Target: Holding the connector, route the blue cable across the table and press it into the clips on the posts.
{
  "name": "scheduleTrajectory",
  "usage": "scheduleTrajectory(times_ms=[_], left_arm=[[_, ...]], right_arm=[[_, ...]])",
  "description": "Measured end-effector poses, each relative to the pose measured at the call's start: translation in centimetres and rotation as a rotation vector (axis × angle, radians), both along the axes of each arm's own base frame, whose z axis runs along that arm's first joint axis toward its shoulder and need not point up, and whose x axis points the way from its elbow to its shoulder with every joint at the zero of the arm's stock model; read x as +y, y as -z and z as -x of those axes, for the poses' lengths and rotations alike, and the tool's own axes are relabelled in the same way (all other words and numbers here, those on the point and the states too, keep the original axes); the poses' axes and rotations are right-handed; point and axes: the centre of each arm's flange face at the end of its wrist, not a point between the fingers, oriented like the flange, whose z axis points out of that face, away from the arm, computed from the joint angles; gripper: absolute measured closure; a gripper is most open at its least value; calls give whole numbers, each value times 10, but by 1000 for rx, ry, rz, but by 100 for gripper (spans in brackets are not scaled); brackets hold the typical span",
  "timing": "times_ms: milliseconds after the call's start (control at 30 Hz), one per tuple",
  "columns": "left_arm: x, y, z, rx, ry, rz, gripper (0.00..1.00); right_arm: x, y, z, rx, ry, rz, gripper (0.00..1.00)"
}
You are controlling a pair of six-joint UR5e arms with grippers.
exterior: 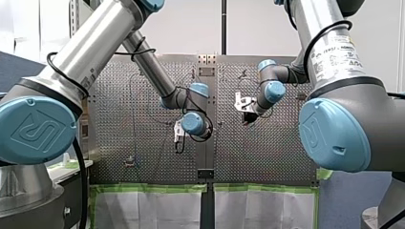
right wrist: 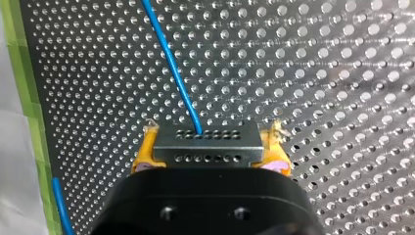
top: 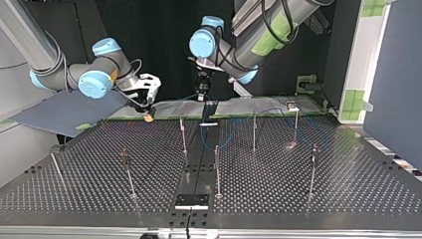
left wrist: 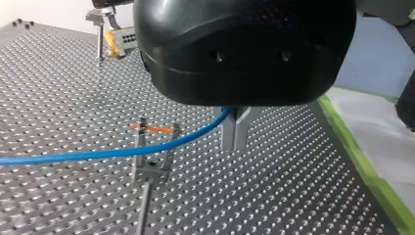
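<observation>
Above perforated table [right wrist: 342,73], blue cable [right wrist: 171,63], apparently straight, lengthwise ahead of connector [right wrist: 208,144].

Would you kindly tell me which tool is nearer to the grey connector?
Right. My right tool clamps the connector between its yellow pads; my left tool is apart, pinching the blue cable.

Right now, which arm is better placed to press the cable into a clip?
Left. My left gripper pinches the cable just beside a clip, which the cable crosses. My right gripper holds the connector, no clip in its view.
</observation>
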Motion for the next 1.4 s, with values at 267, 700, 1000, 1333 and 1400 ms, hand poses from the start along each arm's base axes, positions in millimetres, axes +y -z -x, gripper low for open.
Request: scheduleTrajectory(times_ms=[267,700,1000,1333,1400], left_arm=[[-13,12,-21,10,7,42,100],[-16,-21,-70,-45,-30,105,100],[-22,-19,-96,-55,-29,106,100],[-16,-31,-131,-82,-42,125,100],[-13,-33,-135,-84,-43,126,100]], right_arm=[[-9,1,6,-20,20,16,100],[-24,23,16,-22,47,12,100],[-35,23,24,-39,66,41,100],[-50,20,34,-72,86,79,100],[-54,18,35,-77,88,86,100]])
